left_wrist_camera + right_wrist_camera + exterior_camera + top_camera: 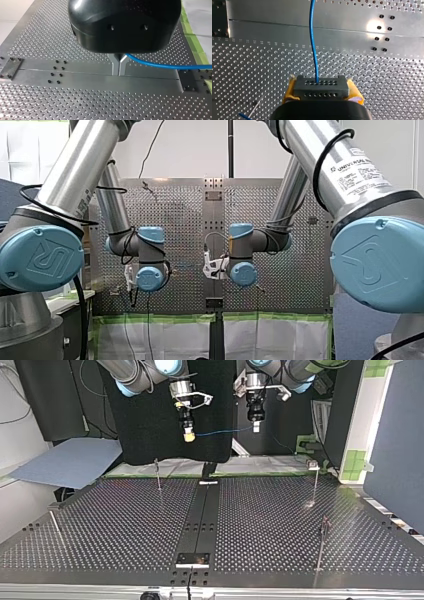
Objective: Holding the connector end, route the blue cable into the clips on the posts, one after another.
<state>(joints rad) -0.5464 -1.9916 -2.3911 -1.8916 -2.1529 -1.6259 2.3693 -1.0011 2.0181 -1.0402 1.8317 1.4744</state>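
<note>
Right hand (322, 94) is sitting closest to the lens, and we're clamping its yellow pads (355, 93) on both flanks of the dark connector (322, 83). Blue cable (312, 45) is leaving the connector's face and running straight ahead, hanging well above the table (125, 525).

Left hand (119, 68) is gripping further along. Its metal fingers (115, 65) are pressing together, with the cable coming out near their root and trailing off sideways. In the top view the span is hanging between the two hands with a slight sag, up above the table's far edge.

Posts (158, 474) are standing well apart below. Nothing is sitting in any clip (313, 464), so we're reading routing as not started.

On handling, we're expecting the cable to be thin, light and limp. It's going to droop and swing unless we're keeping mild tension on it. The connector looks rigid, so that's the place to be gripping, on its flat sides, not tugging at the cable exit. The posts look slender and are probably going to flex if we're pulling hard.
</note>
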